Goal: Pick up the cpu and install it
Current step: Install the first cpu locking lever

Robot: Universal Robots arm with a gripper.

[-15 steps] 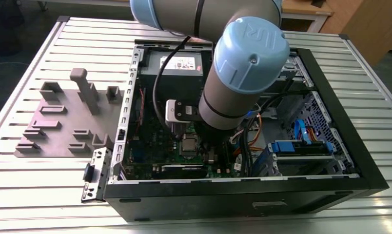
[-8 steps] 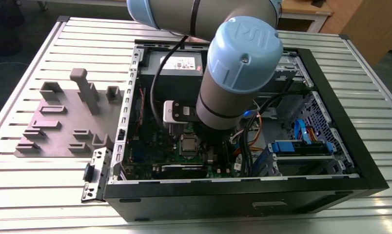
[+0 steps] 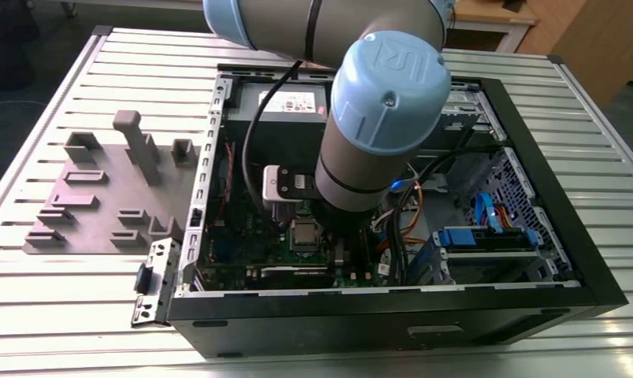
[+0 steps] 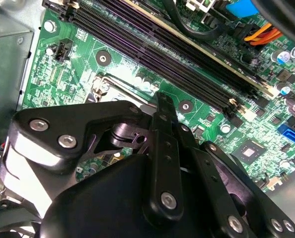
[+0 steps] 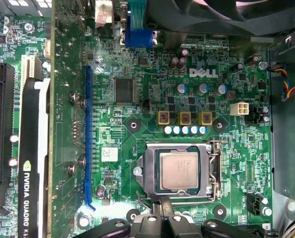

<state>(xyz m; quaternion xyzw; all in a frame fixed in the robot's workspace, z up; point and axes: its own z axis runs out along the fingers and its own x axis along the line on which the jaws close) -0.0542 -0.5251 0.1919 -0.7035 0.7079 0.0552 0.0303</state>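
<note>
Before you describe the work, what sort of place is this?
Probably a robotics lab bench: a robot arm reaches into an open computer case lying on a slatted metal table, with the cpu in the socket of the green board.
</note>
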